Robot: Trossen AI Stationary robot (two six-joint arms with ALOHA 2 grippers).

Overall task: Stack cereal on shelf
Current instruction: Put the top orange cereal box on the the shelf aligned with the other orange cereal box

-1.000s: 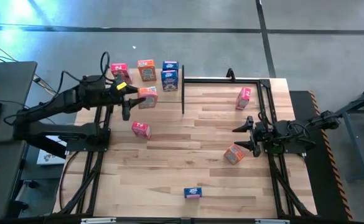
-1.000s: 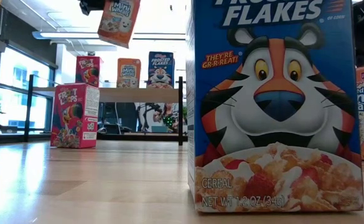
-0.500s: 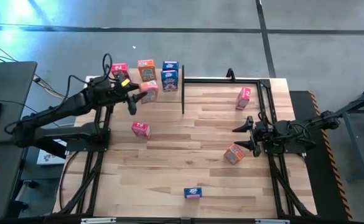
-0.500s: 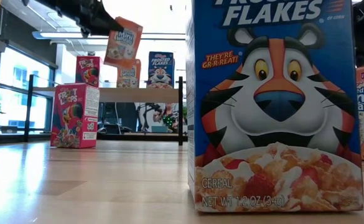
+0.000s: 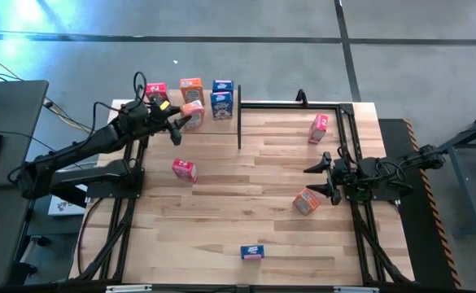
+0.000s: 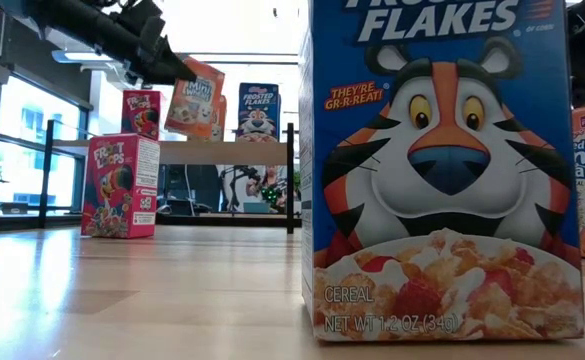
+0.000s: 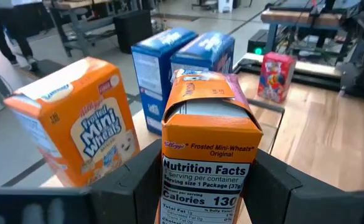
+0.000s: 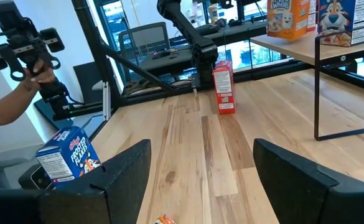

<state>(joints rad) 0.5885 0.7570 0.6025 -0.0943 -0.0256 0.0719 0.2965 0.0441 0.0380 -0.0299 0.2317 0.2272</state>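
STEP: placing | my left hand (image 5: pixel 181 124) pinches orange cereal box (image 5: pixel 193 115) over shelf (image 6: pixel 222 150) at surface's far-left corner | NEXT: lower beside shelved boxes, release | my right hand (image 5: pixel 317 179) spread, idle near right edge

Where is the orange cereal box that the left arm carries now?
The left gripper holds the carried orange box above the shelf, beside the standing orange box.

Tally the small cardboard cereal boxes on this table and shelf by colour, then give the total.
Pink-red cardboard cereal boxes: 3
Orange cardboard cereal boxes: 3
Blue cardboard cereal boxes: 3
Total: 9
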